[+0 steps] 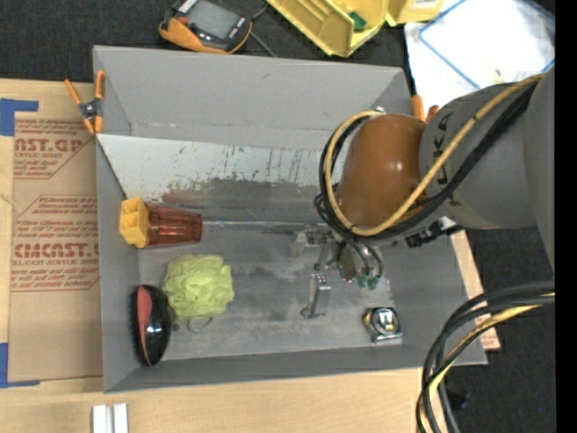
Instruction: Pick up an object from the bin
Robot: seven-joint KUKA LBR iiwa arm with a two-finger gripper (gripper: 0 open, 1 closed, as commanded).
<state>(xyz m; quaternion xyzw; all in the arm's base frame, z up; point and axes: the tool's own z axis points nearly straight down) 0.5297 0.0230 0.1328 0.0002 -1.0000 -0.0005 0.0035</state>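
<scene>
Looks like a robotics lab: big industrial arm trailing looped cables over a grey metal bin — yellow plastic parts tray and an orange-cased handheld unit left on the dark surface behind.

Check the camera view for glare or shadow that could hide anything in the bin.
Camera view: even light across the bin, no hard shadows; a small highlight on the black-and-red object; the white sheet outside the bin glares; the gripper blends into the grey floor.
</scene>
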